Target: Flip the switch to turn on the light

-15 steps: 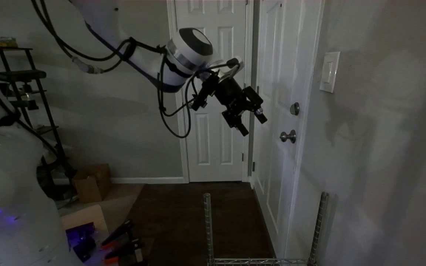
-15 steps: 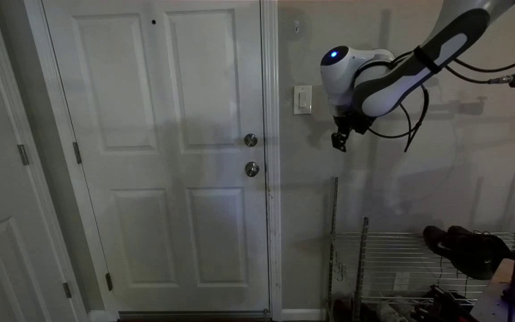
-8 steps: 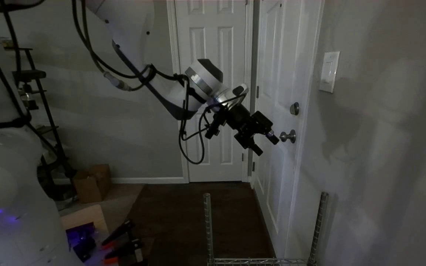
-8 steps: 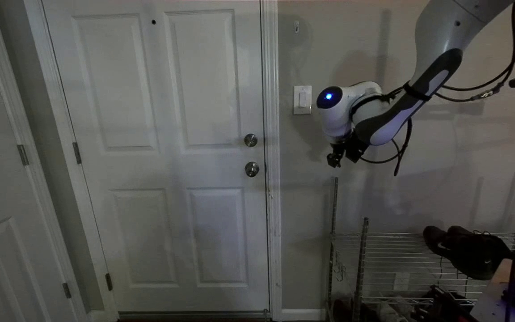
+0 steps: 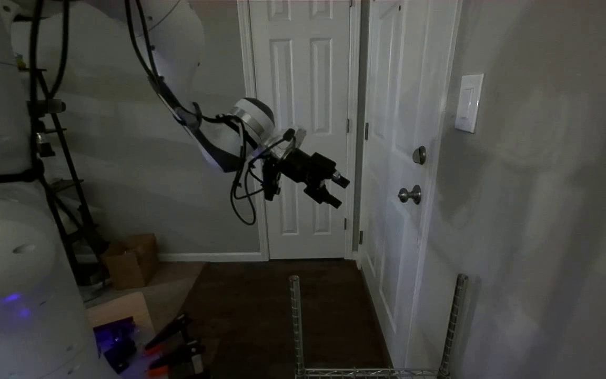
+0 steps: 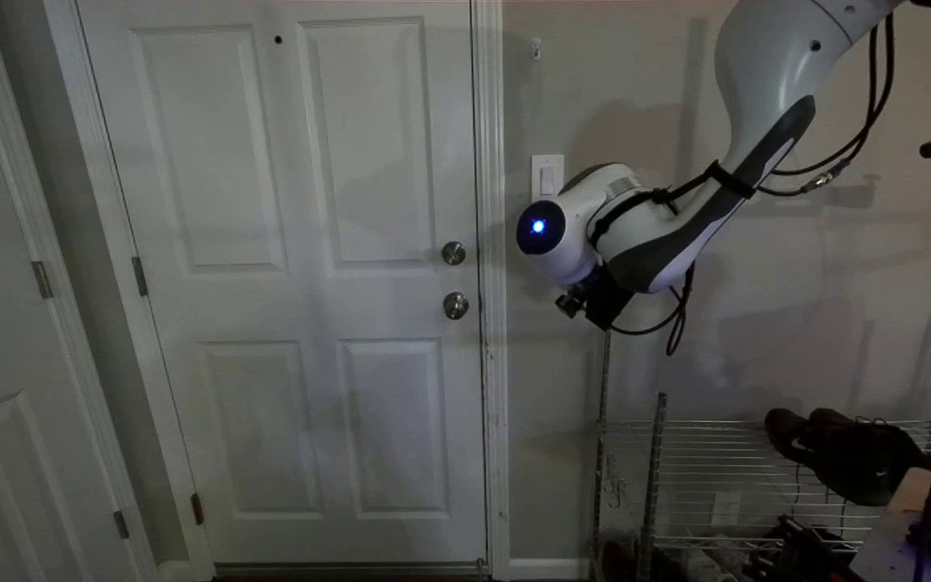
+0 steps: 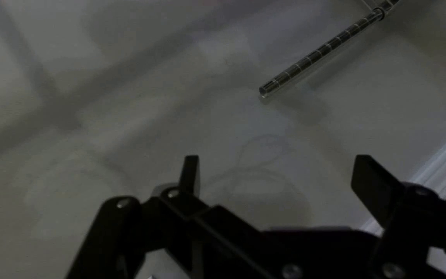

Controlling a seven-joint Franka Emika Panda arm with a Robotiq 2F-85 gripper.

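The switch (image 5: 468,103) is a small white upright plate with a rocker on the grey wall beside the door. It also shows in an exterior view (image 6: 546,178), where the arm's wrist covers its lower part. My gripper (image 5: 340,192) is open and empty. It hangs in the air, apart from the wall and lower than the switch, its fingers tilted down toward the wall side. In an exterior view the gripper (image 6: 569,304) shows small and dark under the wrist. In the wrist view the fingers (image 7: 279,170) stand wide apart before bare wall; the switch is out of view there.
A white door (image 6: 296,307) with a round knob (image 5: 410,194) and a deadbolt (image 5: 419,155) is beside the switch. A wire shelf (image 6: 756,485) with upright posts (image 7: 323,50) stands against the wall below and holds dark shoes (image 6: 845,453).
The arm has come down. The gripper first moved toward the wall side, then drew back from it and tilted more level. The wrist now covers part of the switch in an exterior view.
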